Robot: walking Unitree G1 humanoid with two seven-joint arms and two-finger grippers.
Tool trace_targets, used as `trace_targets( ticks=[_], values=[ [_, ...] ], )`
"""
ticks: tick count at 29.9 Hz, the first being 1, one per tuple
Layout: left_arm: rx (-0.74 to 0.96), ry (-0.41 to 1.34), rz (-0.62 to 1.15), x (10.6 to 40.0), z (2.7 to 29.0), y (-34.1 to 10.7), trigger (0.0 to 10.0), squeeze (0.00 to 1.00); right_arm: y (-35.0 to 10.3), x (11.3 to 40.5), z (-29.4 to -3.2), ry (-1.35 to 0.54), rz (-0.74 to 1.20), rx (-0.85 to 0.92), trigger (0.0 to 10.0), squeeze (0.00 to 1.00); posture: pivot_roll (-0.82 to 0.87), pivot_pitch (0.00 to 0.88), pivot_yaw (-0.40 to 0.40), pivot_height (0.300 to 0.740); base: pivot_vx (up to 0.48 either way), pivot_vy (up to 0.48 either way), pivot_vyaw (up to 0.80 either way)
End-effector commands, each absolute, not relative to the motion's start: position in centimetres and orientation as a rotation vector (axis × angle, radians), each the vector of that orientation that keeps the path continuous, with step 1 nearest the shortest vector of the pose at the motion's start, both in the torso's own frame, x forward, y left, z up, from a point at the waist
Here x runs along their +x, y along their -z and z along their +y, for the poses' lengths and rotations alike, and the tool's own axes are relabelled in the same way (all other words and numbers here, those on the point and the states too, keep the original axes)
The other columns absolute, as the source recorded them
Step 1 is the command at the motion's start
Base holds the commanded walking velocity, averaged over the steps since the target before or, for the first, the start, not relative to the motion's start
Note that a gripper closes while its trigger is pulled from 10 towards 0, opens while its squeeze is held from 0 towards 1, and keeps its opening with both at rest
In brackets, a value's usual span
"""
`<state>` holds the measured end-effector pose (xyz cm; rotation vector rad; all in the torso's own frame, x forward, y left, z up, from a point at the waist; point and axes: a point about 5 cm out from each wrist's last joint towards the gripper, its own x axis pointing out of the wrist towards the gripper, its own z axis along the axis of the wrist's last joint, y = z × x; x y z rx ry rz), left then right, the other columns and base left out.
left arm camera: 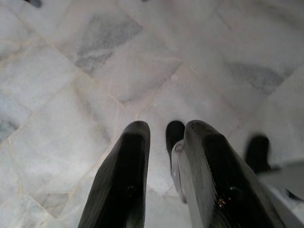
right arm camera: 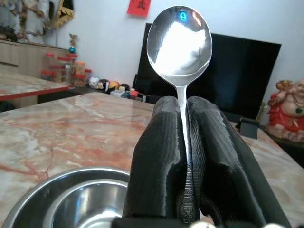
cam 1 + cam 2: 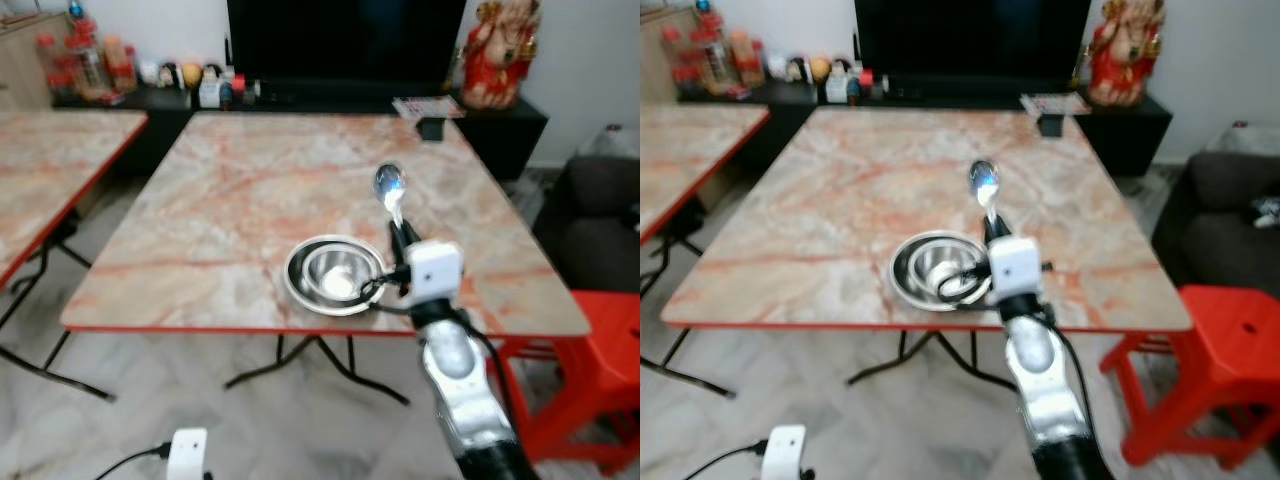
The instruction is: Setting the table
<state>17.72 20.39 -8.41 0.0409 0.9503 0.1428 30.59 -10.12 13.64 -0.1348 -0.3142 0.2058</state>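
The right gripper holds the spoon upright, pinched by its handle. Just to its left the bowl already stands on the table; the spoon is not yet laid down.

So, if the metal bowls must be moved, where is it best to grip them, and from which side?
Probably by the rim on the side away from the right hand, coming from above: the steel bowls sit nested and upright, so the raised edge is the likeliest part for two fingers to pinch.
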Motion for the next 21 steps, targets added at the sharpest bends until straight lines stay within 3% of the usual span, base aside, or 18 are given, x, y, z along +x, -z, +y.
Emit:
trace_targets(
  ticks=[1, 21],
  values=[
    [0.027, -0.142, 0.949, 17.95, 19.94, 8.39, 10.0, 0.00, -14.08, 30.79, -10.79, -0.187, -0.325, -0.142, 10.0, 0.00, -0.05, 0.000, -0.014, 0.740, 0.000, 0.000, 0.00],
    [-0.005, -0.166, 0.909, 18.65, 20.26, 7.96, 10.0, 0.00, -13.38, 30.91, -11.29, -0.137, -0.280, -0.125, 10.0, 0.00, -0.06, 0.000, -0.005, 0.740, 0.031, 0.000, 0.00]
  ],
)
